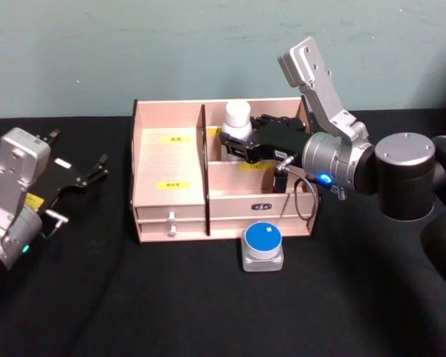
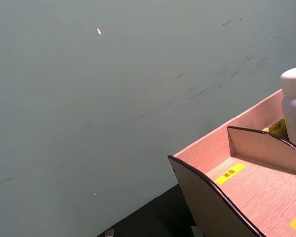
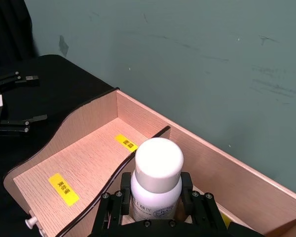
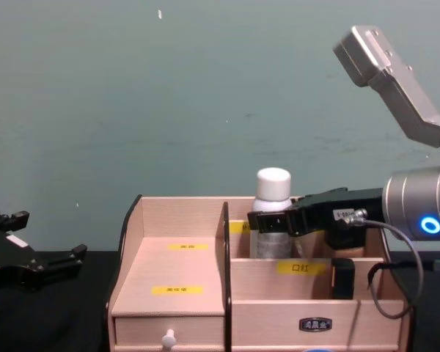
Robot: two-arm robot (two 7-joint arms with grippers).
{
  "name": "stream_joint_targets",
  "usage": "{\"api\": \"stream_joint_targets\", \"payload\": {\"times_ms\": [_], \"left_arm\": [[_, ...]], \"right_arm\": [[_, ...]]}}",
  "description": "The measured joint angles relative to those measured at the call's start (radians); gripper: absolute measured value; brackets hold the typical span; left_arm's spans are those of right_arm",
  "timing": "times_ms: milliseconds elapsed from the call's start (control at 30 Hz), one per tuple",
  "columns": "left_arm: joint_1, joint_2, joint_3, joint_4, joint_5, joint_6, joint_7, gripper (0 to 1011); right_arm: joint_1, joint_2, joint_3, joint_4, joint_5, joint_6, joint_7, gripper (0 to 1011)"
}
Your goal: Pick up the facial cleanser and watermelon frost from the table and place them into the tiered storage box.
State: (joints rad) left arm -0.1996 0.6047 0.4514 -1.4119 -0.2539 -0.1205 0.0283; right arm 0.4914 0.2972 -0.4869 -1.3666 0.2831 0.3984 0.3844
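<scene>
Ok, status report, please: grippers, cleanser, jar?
Right gripper opening around facial cleanser, inside tiered storage box. Left gripper open, parked left. Watermelon frost on table, before box.

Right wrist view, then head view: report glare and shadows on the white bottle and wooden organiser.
Right wrist view: the tall white cylindrical bottle, between the opening fingers of the right gripper, glares blank on its cap; the pale wooden stepped organiser is evenly lit, soft shade along its divider. Head view: faint sheen on the blue-lidded frosted jar; left gripper parked far left.
</scene>
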Motion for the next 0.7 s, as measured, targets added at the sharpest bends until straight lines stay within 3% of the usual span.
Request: {"api": "stream_joint_targets", "payload": {"times_ms": [100, 233, 567, 700], "left_arm": [[0.0, 0.0, 0.0, 0.0, 0.0, 0.0, 0.0, 1001], [0.0, 0.0, 0.0, 0.0, 0.0, 0.0, 0.0, 1001], [0.0, 0.0, 0.0, 0.0, 0.0, 0.0, 0.0, 1001], [0.0, 0.0, 0.0, 0.0, 0.0, 0.0, 0.0, 1001]], "right_arm": [[0.0, 0.001, 0.0, 0.0, 0.0, 0.002, -0.001, 612], [-0.002, 0.001, 0.001, 0.0, 0.0, 0.004, -0.001, 736], [-0.029, 0.01, 0.027, -0.057, -0.009, -0.069, -0.013, 1002], [-0.037, 0.014, 0.036, -0.078, -0.01, -0.082, -0.016, 1000]]}}
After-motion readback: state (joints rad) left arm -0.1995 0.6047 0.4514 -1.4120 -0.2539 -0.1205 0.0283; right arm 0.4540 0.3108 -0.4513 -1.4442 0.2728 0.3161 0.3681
